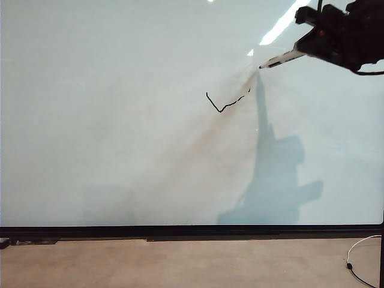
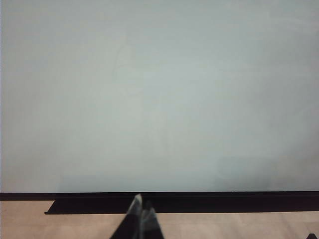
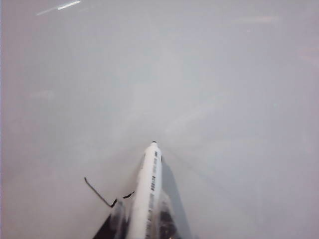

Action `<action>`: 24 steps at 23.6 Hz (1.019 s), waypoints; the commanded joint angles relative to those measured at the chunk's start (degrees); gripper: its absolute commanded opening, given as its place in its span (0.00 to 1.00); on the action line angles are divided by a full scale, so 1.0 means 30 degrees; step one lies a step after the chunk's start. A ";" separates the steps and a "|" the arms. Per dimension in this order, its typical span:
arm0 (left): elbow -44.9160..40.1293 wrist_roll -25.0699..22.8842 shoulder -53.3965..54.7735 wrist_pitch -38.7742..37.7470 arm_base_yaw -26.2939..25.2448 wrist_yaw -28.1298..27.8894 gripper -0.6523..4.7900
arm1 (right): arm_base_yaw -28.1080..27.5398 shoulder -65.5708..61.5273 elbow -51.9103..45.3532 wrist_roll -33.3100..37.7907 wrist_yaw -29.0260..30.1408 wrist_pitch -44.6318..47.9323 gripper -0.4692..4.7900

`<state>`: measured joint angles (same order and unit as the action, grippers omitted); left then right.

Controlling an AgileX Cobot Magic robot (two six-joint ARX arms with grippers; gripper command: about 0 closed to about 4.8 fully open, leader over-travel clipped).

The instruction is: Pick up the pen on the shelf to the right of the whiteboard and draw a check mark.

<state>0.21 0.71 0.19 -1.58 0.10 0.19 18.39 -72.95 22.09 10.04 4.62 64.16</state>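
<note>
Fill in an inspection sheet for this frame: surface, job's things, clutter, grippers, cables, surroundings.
Surface: whiteboard, glossy, pale, black frame along the lower edge; arm's shadow falls on it.
Job's things: pen held, tip pointing at the board just above and right of the check mark; whether the tip touches, cannot tell. Check mark drawn, long stroke broken near its end.
Clutter: nothing seen.
Grippers: right gripper at the exterior view's upper right, jaws shut on the pen. Left gripper low before the board's lower edge, jaws shut, empty.
Cables: white cable with black plug on the floor at lower right.
Surroundings: tan floor below the board.
</note>
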 commanded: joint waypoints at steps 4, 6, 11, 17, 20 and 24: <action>0.0051 -0.0087 0.0000 0.0124 0.0000 0.0007 0.11 | -0.0066 0.0874 0.0051 -0.0488 -0.0291 -0.0503 0.08; 0.0058 -0.0087 0.0000 0.0124 0.0000 0.0007 0.11 | -0.0058 0.0903 0.0015 -0.0474 0.0007 -0.0546 0.08; 0.0058 -0.0087 0.0000 0.0124 0.0000 0.0007 0.11 | 0.0000 0.2200 -0.1304 -0.0634 -0.0015 -0.0539 0.08; 0.0058 -0.0087 0.0000 0.0124 0.0000 0.0007 0.11 | -0.0219 0.6637 -0.1770 -0.2973 -0.0437 -0.5909 0.08; 0.0058 -0.0087 0.0000 0.0117 0.0000 0.0000 0.11 | -0.0605 0.8306 -0.1778 -0.3322 -0.0430 -0.7701 0.08; 0.0058 -0.0087 0.0000 0.0124 0.0000 0.0007 0.11 | -0.1005 1.0280 -0.1858 -0.3694 -0.0437 -0.9799 0.08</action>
<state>0.21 0.69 0.19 -1.58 0.10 0.19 15.66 -43.57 16.49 -0.14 3.22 36.97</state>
